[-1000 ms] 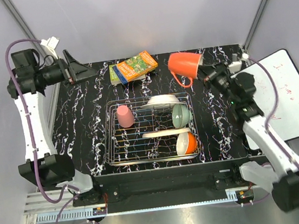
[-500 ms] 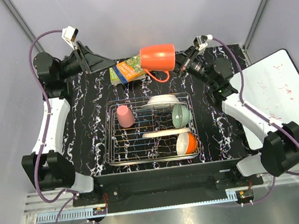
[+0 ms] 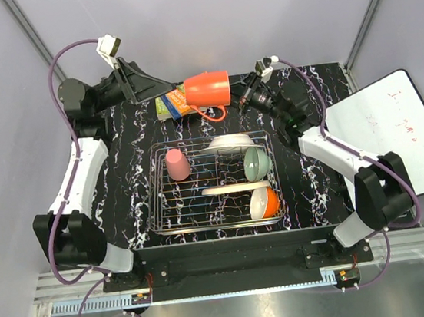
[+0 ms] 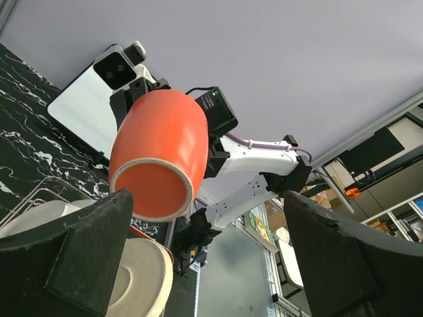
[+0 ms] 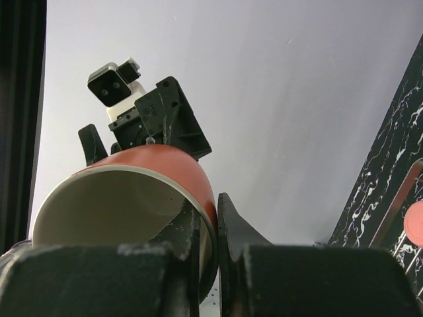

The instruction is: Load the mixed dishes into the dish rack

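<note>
1. We are seeing the left tool [image 3: 158, 86] gaping wide, pointing at the mug's base from just beside it.
2. The books [image 3: 176, 102] are lying at the far edge of the surface [image 3: 114, 178].
3. The mug [image 3: 207, 89] is hanging in the air on its side above the books, beyond the rack, handle drooping.
4. The right tool [image 3: 245, 96] is pinching the mug's rim, one finger inside, one outside.
5. The rack [image 3: 159, 211] is sitting mid-surface, holding the pink cup [image 3: 177, 163] upside down at left, then two plates [image 3: 229, 141], the green bowl [image 3: 256, 162] and the orange bowl [image 3: 265, 202] at right.
</note>
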`<state>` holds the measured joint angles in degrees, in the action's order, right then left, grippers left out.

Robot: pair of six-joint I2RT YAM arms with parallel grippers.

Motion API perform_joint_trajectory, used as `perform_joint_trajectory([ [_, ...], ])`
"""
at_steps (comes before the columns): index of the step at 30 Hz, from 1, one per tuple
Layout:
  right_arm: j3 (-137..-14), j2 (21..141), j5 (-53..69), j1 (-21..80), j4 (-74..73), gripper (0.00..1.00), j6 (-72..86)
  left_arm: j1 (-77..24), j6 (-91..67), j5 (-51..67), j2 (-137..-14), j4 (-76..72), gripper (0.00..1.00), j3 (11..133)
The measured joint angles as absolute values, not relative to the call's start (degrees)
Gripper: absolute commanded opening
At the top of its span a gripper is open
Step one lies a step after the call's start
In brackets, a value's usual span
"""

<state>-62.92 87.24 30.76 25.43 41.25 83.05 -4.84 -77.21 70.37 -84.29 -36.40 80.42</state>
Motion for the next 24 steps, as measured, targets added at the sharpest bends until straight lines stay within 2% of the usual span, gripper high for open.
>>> perform_joint_trajectory([
  [15,-64.40,90.08,32.08,27.24,41.65,0.00,84.36,-7.03,-62.83,68.29,-85.30,-21.93,0.99,79.59],
  [24,-65.10,90.17,33.69,27.75,40.71,0.00,84.47,-7.29,-60.10,68.14,-85.86,-19.35,0.99,79.61],
])
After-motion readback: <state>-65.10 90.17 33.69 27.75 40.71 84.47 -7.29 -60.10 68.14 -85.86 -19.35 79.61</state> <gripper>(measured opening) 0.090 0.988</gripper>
